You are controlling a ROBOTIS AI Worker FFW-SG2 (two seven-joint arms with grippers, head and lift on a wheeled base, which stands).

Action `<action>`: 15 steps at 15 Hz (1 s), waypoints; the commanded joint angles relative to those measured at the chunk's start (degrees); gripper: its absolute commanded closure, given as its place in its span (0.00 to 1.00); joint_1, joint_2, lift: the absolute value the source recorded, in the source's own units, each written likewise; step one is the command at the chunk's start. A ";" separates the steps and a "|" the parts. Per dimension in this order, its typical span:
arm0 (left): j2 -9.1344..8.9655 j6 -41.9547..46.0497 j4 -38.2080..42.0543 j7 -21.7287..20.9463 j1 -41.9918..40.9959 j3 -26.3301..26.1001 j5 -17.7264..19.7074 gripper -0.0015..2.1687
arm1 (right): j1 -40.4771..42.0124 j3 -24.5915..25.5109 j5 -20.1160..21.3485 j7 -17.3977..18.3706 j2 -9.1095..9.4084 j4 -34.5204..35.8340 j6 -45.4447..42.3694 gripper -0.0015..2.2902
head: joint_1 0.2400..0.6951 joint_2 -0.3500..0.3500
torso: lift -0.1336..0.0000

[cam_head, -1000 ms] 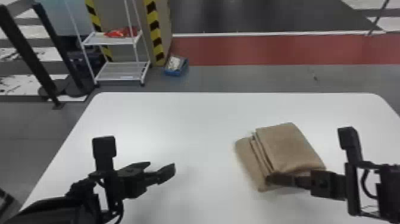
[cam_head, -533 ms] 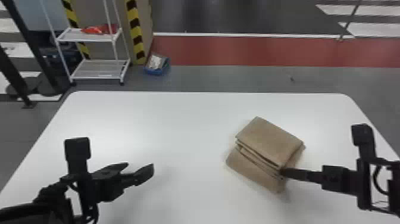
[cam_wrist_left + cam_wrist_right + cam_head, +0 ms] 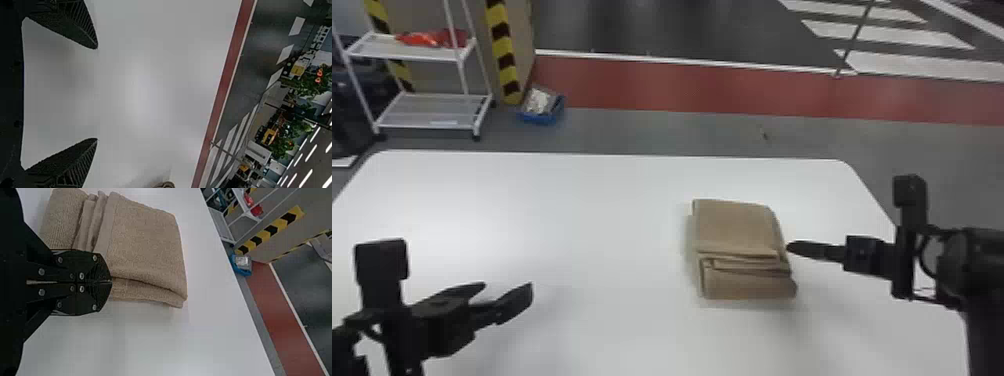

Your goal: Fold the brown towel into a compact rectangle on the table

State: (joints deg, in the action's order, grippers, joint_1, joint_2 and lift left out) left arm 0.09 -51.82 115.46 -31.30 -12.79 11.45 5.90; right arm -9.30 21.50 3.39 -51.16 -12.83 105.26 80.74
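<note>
I'm watching the brown towel (image 3: 737, 227) lying on the white table (image 3: 612, 210), right of the middle from where my head camera is looking. It's sitting in a thick folded block, its broad flat top panel facing up and several folded layers showing along the side nearer me. A rounded fold is sticking out below that panel at the near end.

I'm holding my right gripper (image 3: 788, 247) at the towel's right side, its tips pointing in toward the cloth. Its two fingers are pressing together with no gap, and they're gripping nothing that I'm seeing; whether the tips are touching the towel, I can't tell.

My left gripper (image 3: 508, 286) is hanging over the near left part of the table, well apart from the towel, its fingers standing wide apart and holding nothing.

Beyond the table, a white rack (image 3: 422, 112) is standing beside a blue box (image 3: 539, 118) on the floor.
</note>
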 commanded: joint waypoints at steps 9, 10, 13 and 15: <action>-0.24 0.00 0.20 0.01 -0.05 0.16 0.07 0.02 | 4.12 -18.33 31.50 -25.13 -5.71 14.01 -8.18 0.08 | 1.00 0.33 | 0.07; -0.24 0.00 0.20 0.01 -0.05 0.42 0.07 0.02 | 3.41 -20.53 33.00 -25.22 -5.71 13.40 -8.18 0.08 | 1.00 0.34 | 0.07; -0.24 0.00 0.20 0.01 -0.13 0.59 0.07 0.02 | 1.83 -26.77 39.59 -27.16 -6.24 11.46 -8.54 0.08 | 1.00 0.37 | 0.07; -0.24 0.00 0.12 0.01 -0.13 0.95 0.16 0.02 | 0.86 -30.73 43.11 -27.16 -7.47 10.67 -9.77 0.08 | 1.00 0.40 | 0.07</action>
State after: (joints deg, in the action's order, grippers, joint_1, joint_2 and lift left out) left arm 0.09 -51.82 115.66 -31.29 -12.92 12.17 5.98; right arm -7.79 -6.41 43.85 -77.96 -19.48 116.51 71.78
